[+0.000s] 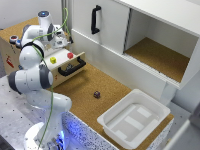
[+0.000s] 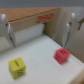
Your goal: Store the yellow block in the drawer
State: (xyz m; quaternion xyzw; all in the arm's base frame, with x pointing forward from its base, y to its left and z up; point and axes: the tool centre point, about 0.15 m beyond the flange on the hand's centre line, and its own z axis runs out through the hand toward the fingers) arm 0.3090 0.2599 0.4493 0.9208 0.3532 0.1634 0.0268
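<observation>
The yellow block [image 1: 53, 60] [image 2: 17, 66] lies on the pale floor of the drawer [image 1: 75, 59], which is pulled out from the wooden box; its black bar handle [image 1: 71, 66] faces the cork table. My gripper [image 1: 62, 38] [image 2: 39, 44] hangs above the drawer's back, open, with nothing between its fingers [image 2: 6, 29]. In the wrist view the yellow block sits off towards one finger, apart from both of them.
A red piece [image 1: 70, 55] [image 2: 61, 54] lies in the drawer beside the yellow block. On the cork table are a small dark object [image 1: 96, 94] and a white plastic tub [image 1: 132, 117]. Behind stand a white cabinet door [image 1: 95, 19] and an open cabinet compartment [image 1: 155, 55].
</observation>
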